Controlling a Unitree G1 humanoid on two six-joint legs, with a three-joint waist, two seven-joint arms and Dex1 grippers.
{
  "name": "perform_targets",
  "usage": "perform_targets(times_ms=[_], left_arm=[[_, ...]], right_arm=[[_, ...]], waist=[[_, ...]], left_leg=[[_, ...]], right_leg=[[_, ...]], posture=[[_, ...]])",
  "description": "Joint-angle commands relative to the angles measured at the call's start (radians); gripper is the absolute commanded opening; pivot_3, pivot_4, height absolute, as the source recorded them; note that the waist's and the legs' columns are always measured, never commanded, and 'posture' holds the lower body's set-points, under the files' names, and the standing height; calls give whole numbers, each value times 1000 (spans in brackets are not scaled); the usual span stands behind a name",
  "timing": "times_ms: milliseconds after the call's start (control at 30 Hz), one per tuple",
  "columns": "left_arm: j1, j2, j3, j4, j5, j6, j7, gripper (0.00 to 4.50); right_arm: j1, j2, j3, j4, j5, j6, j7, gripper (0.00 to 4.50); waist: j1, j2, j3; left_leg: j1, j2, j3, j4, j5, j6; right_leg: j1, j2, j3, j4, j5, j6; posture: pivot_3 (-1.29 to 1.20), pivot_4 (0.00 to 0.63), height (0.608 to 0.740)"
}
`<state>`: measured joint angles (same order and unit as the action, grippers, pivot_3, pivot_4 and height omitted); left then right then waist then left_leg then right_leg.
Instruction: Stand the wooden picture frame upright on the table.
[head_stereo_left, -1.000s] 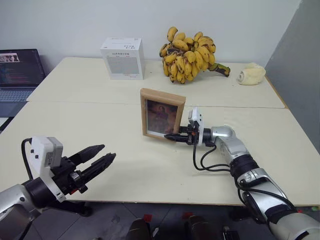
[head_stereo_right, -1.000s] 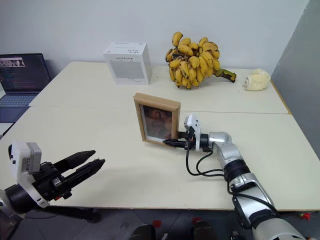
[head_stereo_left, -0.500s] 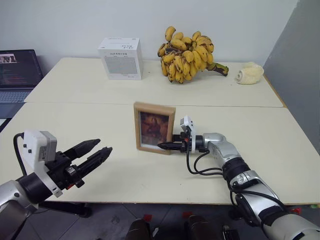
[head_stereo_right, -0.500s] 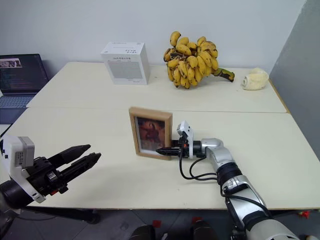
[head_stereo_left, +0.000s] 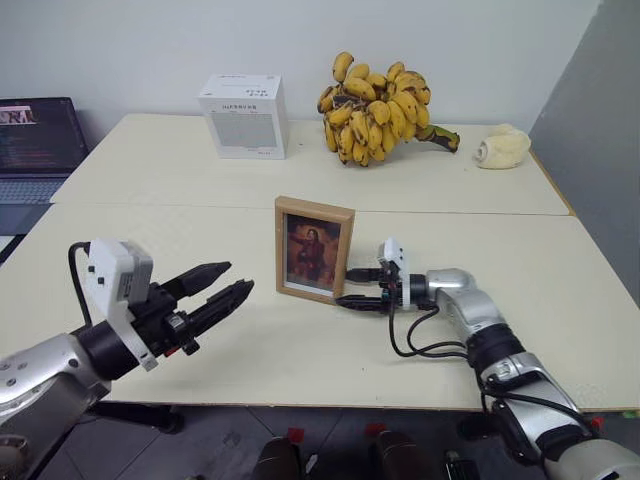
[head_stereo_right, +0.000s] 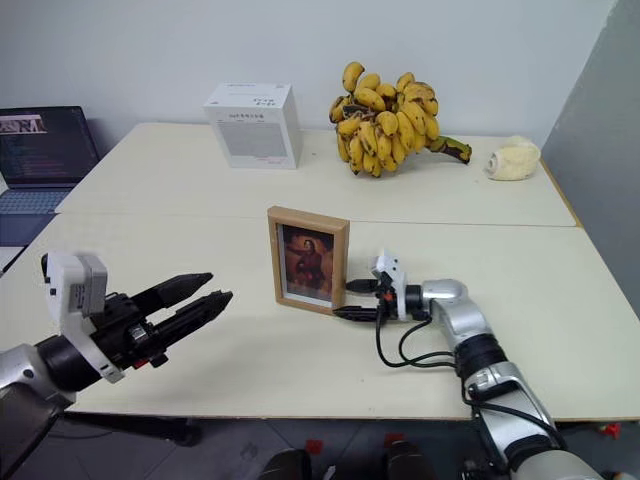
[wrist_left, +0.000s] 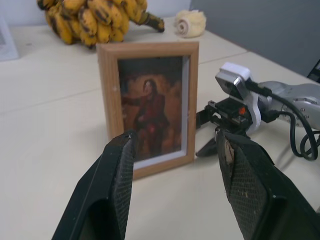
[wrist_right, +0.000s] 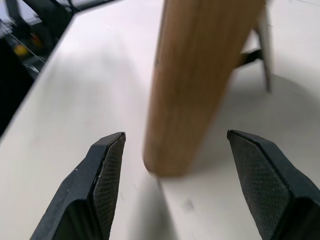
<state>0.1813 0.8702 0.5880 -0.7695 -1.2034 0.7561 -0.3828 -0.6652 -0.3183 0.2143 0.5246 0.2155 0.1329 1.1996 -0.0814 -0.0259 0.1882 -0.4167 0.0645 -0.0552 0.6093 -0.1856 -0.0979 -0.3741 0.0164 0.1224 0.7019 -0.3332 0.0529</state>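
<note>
Table (head_stereo_left: 200, 190) | wooden picture frame (head_stereo_left: 314, 249) upright | right hand (head_stereo_left: 358, 286) open beside it

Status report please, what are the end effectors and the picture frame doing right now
Right end effector open, apart from frame's edge. Left end effector open, empty. Wooden picture frame upright on the table, on its stand. Nothing obstructing.

Light-wood picture frame (head_stereo_left: 314, 249) upright, dark portrait facing forward, mid cream table (head_stereo_left: 200, 250)

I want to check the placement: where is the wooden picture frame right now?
In the left eye view the wooden picture frame stands upright on the near slab of the table, just in front of the seam, with the open right gripper beside its right edge.
</note>
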Motion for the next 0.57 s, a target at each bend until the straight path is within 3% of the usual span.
perform_targets(times_ms=[33, 300, 567], left_arm=[[-47, 18, -49, 34, 28, -10, -32, 2671], [-107, 38, -92, 83, 79, -2, -84, 2671], [-134, 42, -112, 99, 138, 9, -65, 2671]], right_arm=[[58, -98, -29, -233, 11, 53, 9, 3426], [117, -211, -158, -635, 161, 333, -112, 3426], [161, -195, -213, -857, 299, 543, -262, 3426]], waist=[[0, 0, 0], [-1, 1, 1], [1, 1, 1]], left_leg=[[-1, 0, 0, 0, 0, 0], [-1, 0, 0, -2, 0, 0], [-2, 0, 0, -2, 0, 0]], right_leg=[[0, 0, 0, -1, 0, 0], [0, 0, 0, -4, 0, -1], [0, 0, 0, -5, -1, 1]], posture=[[0, 150, 740], [0, 150, 740], [0, 150, 740]])
